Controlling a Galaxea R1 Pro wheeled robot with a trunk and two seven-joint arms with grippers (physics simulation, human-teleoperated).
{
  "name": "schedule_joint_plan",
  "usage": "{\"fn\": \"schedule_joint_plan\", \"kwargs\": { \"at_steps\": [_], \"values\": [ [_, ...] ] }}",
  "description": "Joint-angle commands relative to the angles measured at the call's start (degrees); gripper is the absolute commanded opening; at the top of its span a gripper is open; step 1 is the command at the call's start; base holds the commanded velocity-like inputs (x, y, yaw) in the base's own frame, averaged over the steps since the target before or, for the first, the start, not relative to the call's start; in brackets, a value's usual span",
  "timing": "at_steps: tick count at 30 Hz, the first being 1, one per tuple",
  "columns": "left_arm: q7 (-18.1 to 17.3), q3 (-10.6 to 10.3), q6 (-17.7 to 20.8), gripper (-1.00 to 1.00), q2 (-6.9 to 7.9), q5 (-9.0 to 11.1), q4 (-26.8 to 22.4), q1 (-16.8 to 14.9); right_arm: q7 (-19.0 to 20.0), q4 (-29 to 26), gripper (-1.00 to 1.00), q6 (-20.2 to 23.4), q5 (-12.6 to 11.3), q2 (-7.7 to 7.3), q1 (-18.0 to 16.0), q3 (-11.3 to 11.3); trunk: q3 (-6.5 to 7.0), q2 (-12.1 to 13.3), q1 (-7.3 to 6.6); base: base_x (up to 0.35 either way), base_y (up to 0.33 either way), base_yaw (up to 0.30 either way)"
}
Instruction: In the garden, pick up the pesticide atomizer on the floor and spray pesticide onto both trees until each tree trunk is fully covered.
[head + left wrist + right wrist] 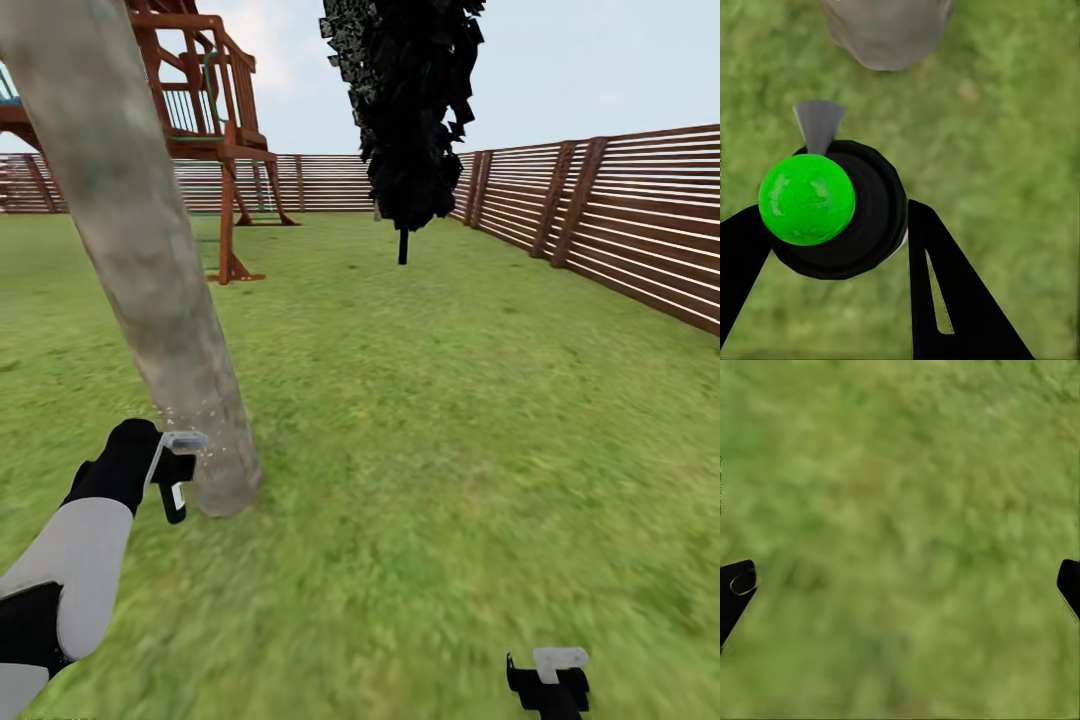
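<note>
- The left gripper (832, 240) has its fingers (945, 300) closed round the pesticide atomizer (840, 210), held just beside the tree trunk (150, 270), where white pesticide (205, 430) specks show.
- Spraying seems underway; next likely calls for sweeping the nozzle up the bark.
- The right gripper (900, 585) hangs wide open, empty, over grass (900, 472).

Your left gripper (178, 478) sits just beside the foot of the thick mottled grey-tan tree trunk (150, 270), which leans up toward your left. Between its fingers sits the round black bottle with a green ball top (832, 206). Behind the trunk stands the brown wooden play tower (210, 120); further right the dark narrow cypress (410, 110), then the slatted brown fence (620, 215). Your right gripper (550, 680) hangs low at your right over grass (450, 400)
</note>
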Motion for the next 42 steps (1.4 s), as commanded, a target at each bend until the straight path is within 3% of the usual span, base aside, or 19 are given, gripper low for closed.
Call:
{"fn": "schedule_joint_plan", "kwargs": {
  "at_steps": [1,14,29,42],
  "values": [
    [0.04,0.05,0.0,-1.0,0.05,-0.01,-0.01,-0.01,0.0,0.02,1.0,0.0,0.0,0.0,0.0,0.0,0.0,0.0,0.0,0.256,-0.173,0.276],
    [0.2,0.09,0.0,-1.0,-0.01,-0.09,0.07,0.07,0.0,0.01,1.0,0.0,0.0,0.0,0.0,0.0,0.0,0.0,0.0,0.112,-0.232,0.033],
    [0.33,0.18,-0.06,-1.0,0.11,-0.09,0.07,0.16,0.09,0.03,1.0,0.0,0.01,0.0,0.0,0.0,0.0,0.0,0.0,0.145,-0.236,0.247],
    [0.42,0.18,-0.09,-1.0,0.16,-0.09,0.14,0.25,0.0,0.01,1.0,0.0,0.0,0.0,0.0,0.0,0.0,0.0,0.0,0.058,-0.263,0.006]
  ]
}}
